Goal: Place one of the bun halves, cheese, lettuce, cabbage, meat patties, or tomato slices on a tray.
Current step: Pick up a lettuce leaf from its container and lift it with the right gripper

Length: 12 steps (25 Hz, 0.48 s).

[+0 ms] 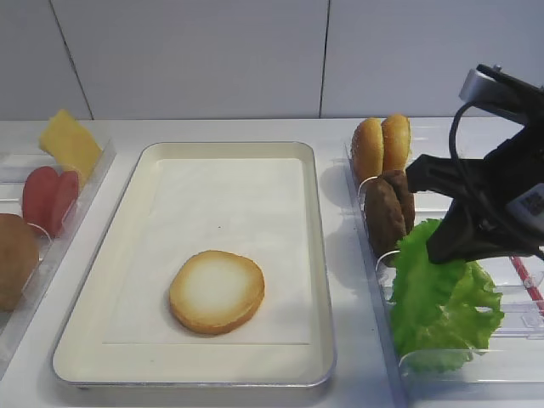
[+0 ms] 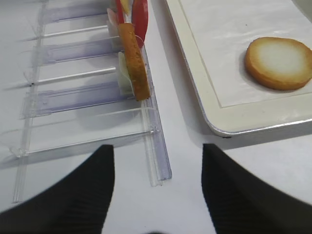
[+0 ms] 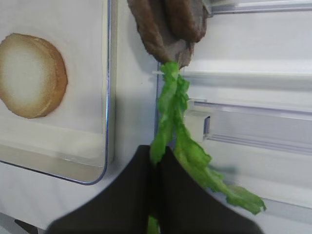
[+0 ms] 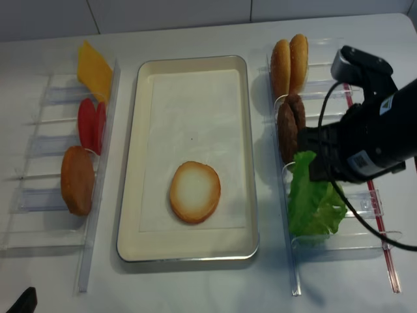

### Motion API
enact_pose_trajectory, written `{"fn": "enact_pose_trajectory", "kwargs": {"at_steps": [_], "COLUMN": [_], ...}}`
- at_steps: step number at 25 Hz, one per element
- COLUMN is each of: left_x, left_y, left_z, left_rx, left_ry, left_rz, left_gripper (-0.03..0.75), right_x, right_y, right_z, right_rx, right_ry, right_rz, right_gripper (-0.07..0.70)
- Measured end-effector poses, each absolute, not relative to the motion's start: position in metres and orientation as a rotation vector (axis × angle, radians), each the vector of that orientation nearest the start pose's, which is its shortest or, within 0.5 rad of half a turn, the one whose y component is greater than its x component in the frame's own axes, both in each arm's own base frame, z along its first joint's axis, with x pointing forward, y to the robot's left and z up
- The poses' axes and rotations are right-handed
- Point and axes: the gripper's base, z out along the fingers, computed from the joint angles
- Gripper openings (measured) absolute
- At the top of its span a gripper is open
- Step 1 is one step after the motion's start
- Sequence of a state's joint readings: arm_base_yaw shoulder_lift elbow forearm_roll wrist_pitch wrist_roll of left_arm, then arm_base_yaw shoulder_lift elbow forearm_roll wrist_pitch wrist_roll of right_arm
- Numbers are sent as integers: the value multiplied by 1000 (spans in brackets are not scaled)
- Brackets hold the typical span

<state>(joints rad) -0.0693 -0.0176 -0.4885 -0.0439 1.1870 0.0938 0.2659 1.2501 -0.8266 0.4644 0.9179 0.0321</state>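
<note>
Right wrist view: right gripper (image 3: 157, 161) is clenching on the lettuce (image 3: 171, 117), dark fingers pinched together over the near edge of the leaf. Leaf is bright green, frilly, hanging thin and edge-on here, far tip just touching the meat patties (image 3: 168, 24).

In the high view the lettuce (image 1: 438, 297) is sitting in the right rack (image 1: 387, 340), nearest slot, ruffled and upright, wide at the near end. Patties are dark brown and rough, standing on edge one slot farther; two bun halves (image 1: 381, 146) are standing on edge beyond them.

Tray (image 1: 127, 255) is sitting mid-table, cream with a thin metal rim and white liner. One bun half (image 1: 217, 291) is lying flat on it, pale toasted face up, near end.

Left rack: cheese (image 1: 70, 144) far, tomato slices (image 1: 49, 198) next.

Left gripper (image 2: 156, 195) is hanging open above the table, fingers spread, holding nothing.
</note>
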Motion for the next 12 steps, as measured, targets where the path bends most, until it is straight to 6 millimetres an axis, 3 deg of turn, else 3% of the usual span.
{"fn": "enact_pose_trajectory", "kwargs": {"at_steps": [6, 12], "left_x": [-12, -12], "left_y": [-3, -3], "left_z": [264, 264], "left_rx": [182, 180], "left_ry": [2156, 2156], "left_rz": [-39, -41], "left_gripper": [388, 388], "right_x": [210, 205], "right_y": [106, 149], "right_z": [293, 314], "right_rx": [-103, -257], "right_ry": [2771, 2743], "right_rz": [697, 744], "right_gripper": [58, 57]}}
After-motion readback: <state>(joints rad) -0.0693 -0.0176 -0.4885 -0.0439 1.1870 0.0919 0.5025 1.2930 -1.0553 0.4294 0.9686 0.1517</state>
